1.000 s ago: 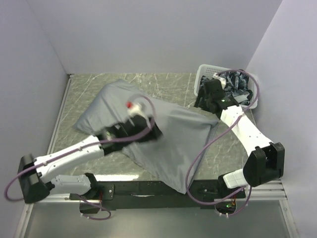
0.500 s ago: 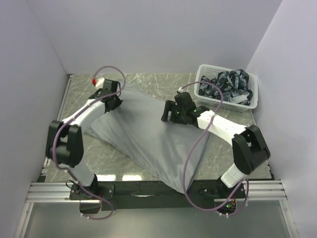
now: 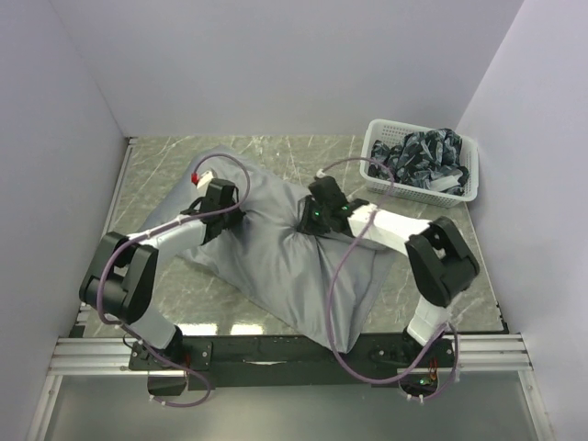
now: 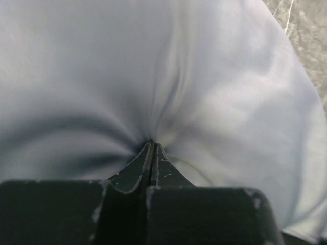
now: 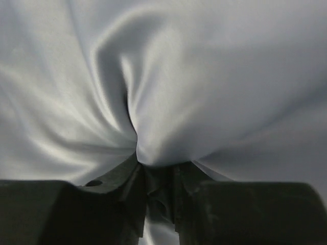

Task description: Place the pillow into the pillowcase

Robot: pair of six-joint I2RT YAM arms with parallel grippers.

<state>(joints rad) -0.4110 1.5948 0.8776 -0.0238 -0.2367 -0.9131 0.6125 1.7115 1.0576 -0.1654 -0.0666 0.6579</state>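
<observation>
The grey pillowcase (image 3: 276, 262) lies puffed up across the middle of the table, one corner hanging over the near edge. The pillow is hidden; no cream fabric shows in any view. My left gripper (image 3: 234, 214) rests on the pillowcase's left part. In the left wrist view its jaws (image 4: 152, 146) are pressed together, and the grey cloth (image 4: 214, 76) puckers toward their tips. My right gripper (image 3: 308, 222) sits on the pillowcase's middle. In the right wrist view it (image 5: 158, 168) is shut on a bulging fold of the grey cloth (image 5: 204, 76).
A white basket (image 3: 375, 152) holding dark patterned cloths (image 3: 423, 156) stands at the back right. The marbled tabletop (image 3: 441, 266) is boxed in by pale walls on the left, back and right.
My left gripper has come from the back left corner onto the pillowcase and shut. My right gripper has shifted a little left and closed on a fold; the cloth has bunched between them.
</observation>
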